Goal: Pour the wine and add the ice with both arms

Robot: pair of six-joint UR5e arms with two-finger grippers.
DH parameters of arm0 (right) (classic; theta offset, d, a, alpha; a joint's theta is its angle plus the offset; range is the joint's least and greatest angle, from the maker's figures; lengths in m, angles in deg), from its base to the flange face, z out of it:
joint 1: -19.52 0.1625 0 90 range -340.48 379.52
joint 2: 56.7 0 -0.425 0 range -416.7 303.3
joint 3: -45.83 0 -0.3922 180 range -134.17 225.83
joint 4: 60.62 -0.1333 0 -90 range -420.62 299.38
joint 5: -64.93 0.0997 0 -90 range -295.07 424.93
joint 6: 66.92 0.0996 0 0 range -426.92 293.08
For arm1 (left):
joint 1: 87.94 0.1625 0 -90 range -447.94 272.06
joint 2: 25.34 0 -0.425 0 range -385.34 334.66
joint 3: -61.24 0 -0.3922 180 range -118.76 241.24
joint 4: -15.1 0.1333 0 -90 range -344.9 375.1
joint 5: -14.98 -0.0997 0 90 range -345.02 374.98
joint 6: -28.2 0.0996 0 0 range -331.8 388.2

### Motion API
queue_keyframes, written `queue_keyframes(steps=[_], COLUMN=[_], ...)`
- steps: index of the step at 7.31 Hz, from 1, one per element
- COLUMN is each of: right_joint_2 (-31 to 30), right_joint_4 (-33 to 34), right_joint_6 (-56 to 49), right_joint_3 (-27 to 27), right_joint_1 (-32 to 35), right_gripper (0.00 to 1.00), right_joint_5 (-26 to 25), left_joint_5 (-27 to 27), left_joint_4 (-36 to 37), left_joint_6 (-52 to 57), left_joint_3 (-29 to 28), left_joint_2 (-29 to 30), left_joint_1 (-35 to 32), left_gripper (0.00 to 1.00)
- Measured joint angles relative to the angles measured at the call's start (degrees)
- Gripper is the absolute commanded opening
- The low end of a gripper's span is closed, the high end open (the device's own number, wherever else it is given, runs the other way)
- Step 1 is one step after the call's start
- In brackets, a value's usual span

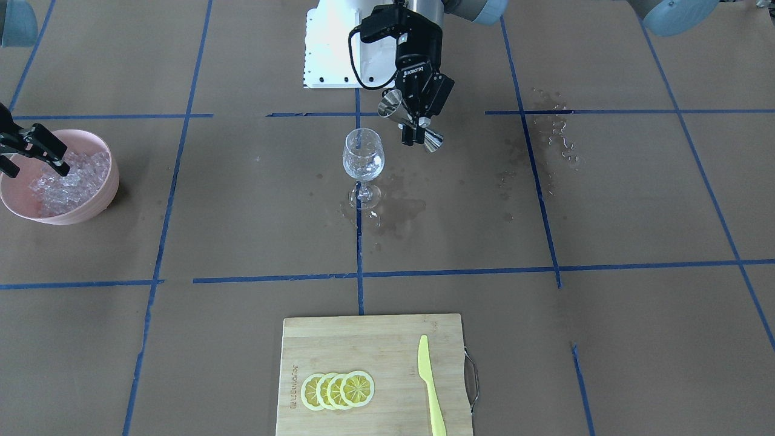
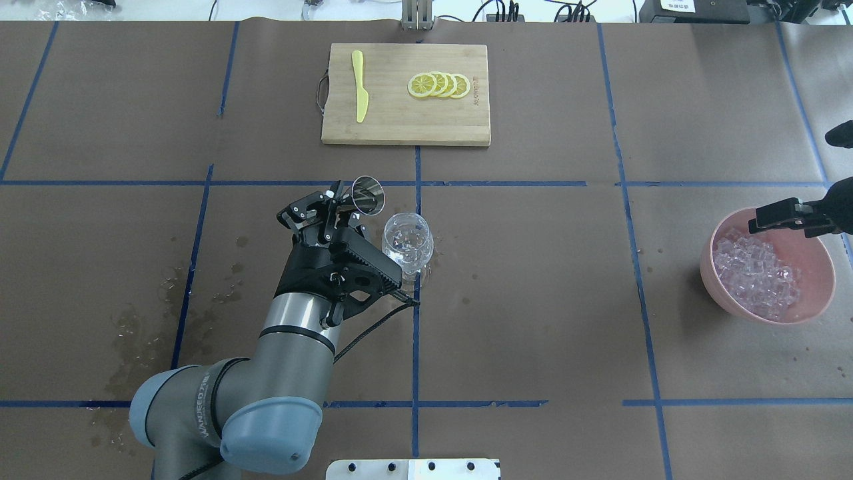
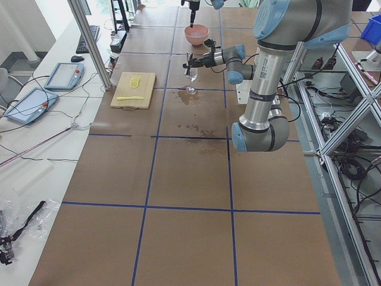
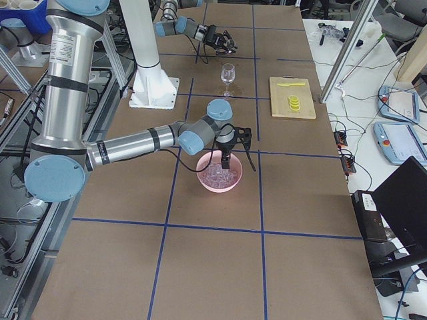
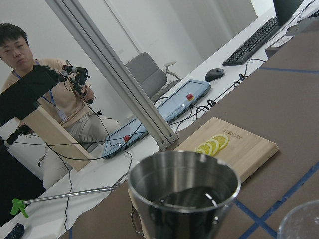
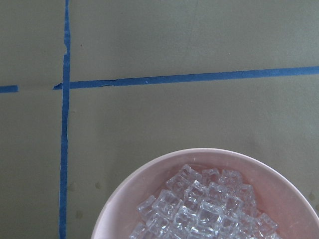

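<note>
- Left gripper (image 1: 413, 134): clamped on the waist of a steel jigger (image 1: 391, 104). It hangs tilted just beside the wine glass (image 1: 363, 158), top centre of the front-facing view, not over the rim yet.
- Right gripper (image 1: 37, 172): jaws spread wide, nothing between them. One finger (image 1: 51, 154) hangs above the ice (image 1: 72, 178) in the pink bowl (image 1: 106, 194), at the left edge of that view.
- The left wrist view shows a dark surface low in the jigger cup. We read that as the wine (image 5: 192, 198), though it may just be reflection.
- Wine handling: tiny amount, thin as water, gone in one tip. We'd get the lip over the glass mouth first, then tilt slowly. The waist hold is the right one, but smooth steel could twist in the pads.
- Glass handling: thin and top-heavy on a narrow foot, standing at a wet patch (image 1: 393, 212). We judge a nudge would slide or topple it.
- Ice handling: hard, slick, small, loosely heaped, so cubes will likely squirt out of a two-finger pinch. We'd take one cube from the top of the heap, across flat faces.
- Views, left side: only the left wrist camera looks into the jigger. Overhead gives just its mouth, beside the glass near frame centre.
- Views, right side: the right wrist camera shows cubes and bowl rim at its lower edge, but no fingers. The front-facing view supplies the jaw spread.
</note>
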Motion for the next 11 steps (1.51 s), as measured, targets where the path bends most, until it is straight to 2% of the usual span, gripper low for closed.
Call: queue_keyframes(steps=[3,11], right_joint_2=[0.05,0.07], right_joint_4=[0.00,0.00], right_joint_6=[0.00,0.02], right_joint_3=[-0.05,-0.11], right_joint_1=[0.00,0.00], right_gripper=[1.00,1.00], right_joint_5=[0.09,0.26], left_joint_5=[-2.78,-6.13], left_joint_4=[2.25,3.90], left_joint_6=[9.14,24.61], left_joint_3=[-0.73,-1.76], left_joint_2=[0.17,1.28], left_joint_1=[0.28,1.52], left_gripper=[0.00,0.00])
